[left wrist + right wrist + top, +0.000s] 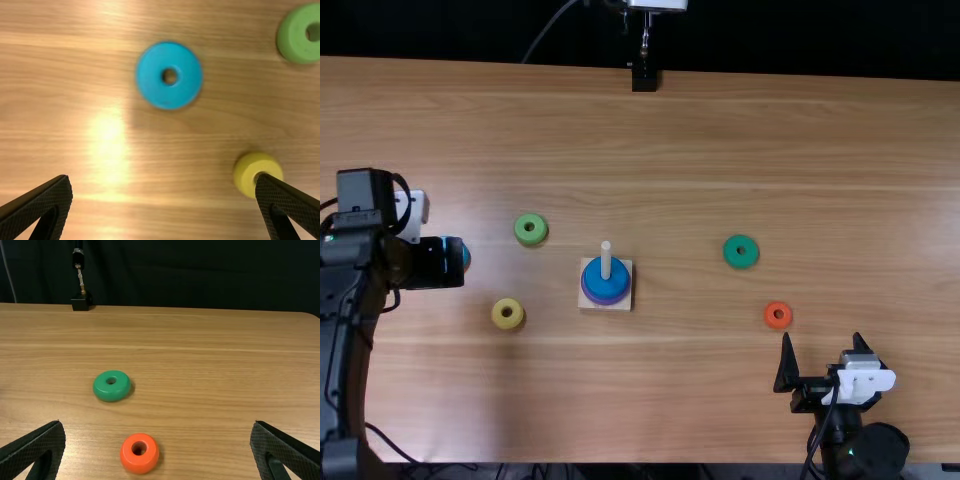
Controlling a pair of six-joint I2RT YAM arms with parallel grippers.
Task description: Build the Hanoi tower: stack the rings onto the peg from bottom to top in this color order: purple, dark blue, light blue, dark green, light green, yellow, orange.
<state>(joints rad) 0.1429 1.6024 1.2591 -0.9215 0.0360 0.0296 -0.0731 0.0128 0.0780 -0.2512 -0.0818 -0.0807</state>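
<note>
The table (680, 400) spreads out beneath me, light brown and grained. Over its left side hangs my left gripper (440, 262), jaws wide apart with nothing between them. At the near right, my right gripper (822, 338) has its jaws spread too, just as empty.

Between my arms sits the square base (625, 298), its peg (606, 262) upright. The purple ring (606, 302) lies lowest on it, the dark blue ring (606, 287) directly on top.

The light blue ring (150, 75) lies flat on the wood, partly hidden by my left gripper in the top view. The dark green ring (741, 260) is right of the base; the light green ring (537, 237) is left of it. The yellow ring (508, 321) is also left, closer to me, and the orange ring (778, 323) lies just beyond my right gripper.
</note>
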